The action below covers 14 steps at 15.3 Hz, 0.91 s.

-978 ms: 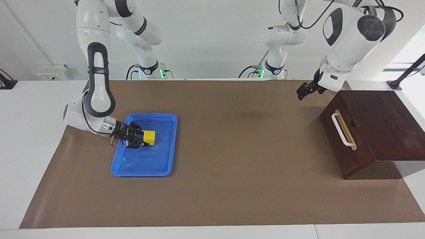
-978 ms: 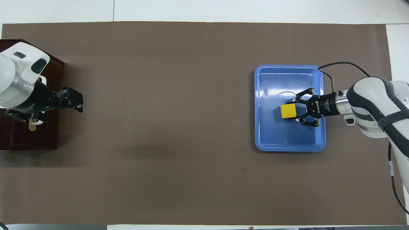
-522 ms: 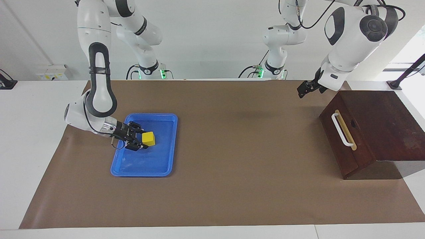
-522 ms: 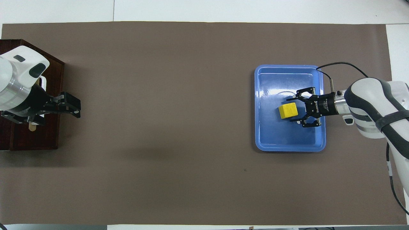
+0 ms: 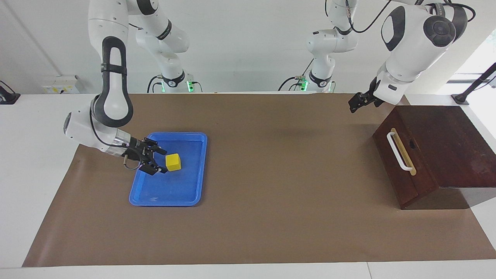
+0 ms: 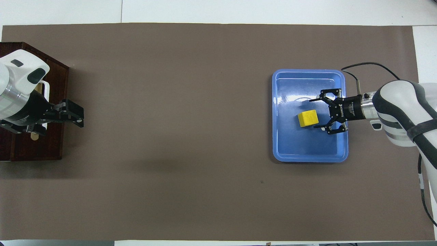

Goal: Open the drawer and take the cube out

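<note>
The yellow cube [image 5: 173, 162] [image 6: 308, 119] rests on the floor of the blue tray [image 5: 193, 193] [image 6: 283, 150]. My right gripper [image 5: 163, 160] [image 6: 314, 114] is open, low over the tray beside the cube, its fingers spread wider than the cube and not touching it. The dark wooden drawer [image 5: 403, 170] [image 6: 54, 140] is shut in its box at the left arm's end of the table, its white handle [image 5: 399, 151] free. My left gripper [image 5: 353, 105] [image 6: 75, 113] hangs open and empty in the air over the mat beside the box.
A brown mat [image 5: 286, 193] covers the table between tray and box. The right arm's cable [image 6: 362, 66] loops over the mat beside the tray. White table margins border the mat.
My right gripper opened, let go of the cube and drew back toward its end of the tray. The cube settled on the tray floor. My left gripper drifted slightly back toward the robots.
</note>
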Motion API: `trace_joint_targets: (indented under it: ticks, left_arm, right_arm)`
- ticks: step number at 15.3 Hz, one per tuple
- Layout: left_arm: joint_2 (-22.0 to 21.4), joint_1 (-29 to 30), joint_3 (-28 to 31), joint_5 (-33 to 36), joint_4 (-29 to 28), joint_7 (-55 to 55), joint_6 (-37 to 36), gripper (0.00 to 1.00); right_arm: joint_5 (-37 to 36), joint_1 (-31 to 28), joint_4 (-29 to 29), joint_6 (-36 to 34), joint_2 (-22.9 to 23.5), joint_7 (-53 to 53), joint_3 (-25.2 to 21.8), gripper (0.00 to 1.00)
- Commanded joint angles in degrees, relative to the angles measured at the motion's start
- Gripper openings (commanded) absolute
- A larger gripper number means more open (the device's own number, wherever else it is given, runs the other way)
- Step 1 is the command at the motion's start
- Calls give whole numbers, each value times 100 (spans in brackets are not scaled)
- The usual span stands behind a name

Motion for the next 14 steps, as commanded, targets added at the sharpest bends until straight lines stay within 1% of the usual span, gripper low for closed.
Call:
trace_joint_targets:
  ticks: [1, 3, 5, 7, 10, 14]
  left_arm:
    - [-19, 19, 63, -92, 205, 105, -256, 100]
    - [-63, 1, 80, -92, 161, 61, -212, 100]
    - [-125, 36, 72, -74, 187, 26, -186, 100]
    - [-168, 45, 63, -74, 135, 17, -168, 100]
    - [-204, 54, 81, -74, 126, 8, -160, 100]
    - [-213, 45, 72, -74, 126, 8, -168, 100]
  right_arm:
    - [-761, 37, 506, -540, -455, 60, 20, 100]
    - [-1385, 37, 1121, -1128, -491, -377, 29, 100]
    - [-1965, 37, 1501, -1542, -587, -1342, 29, 100]
    - [-2606, 37, 1546, -1605, -833, -2466, 55, 100]
    - [-3319, 54, 1537, -1614, -1185, -4022, 73, 100]
    - [-3804, 55, 1546, -1614, -1493, -5519, 91, 100]
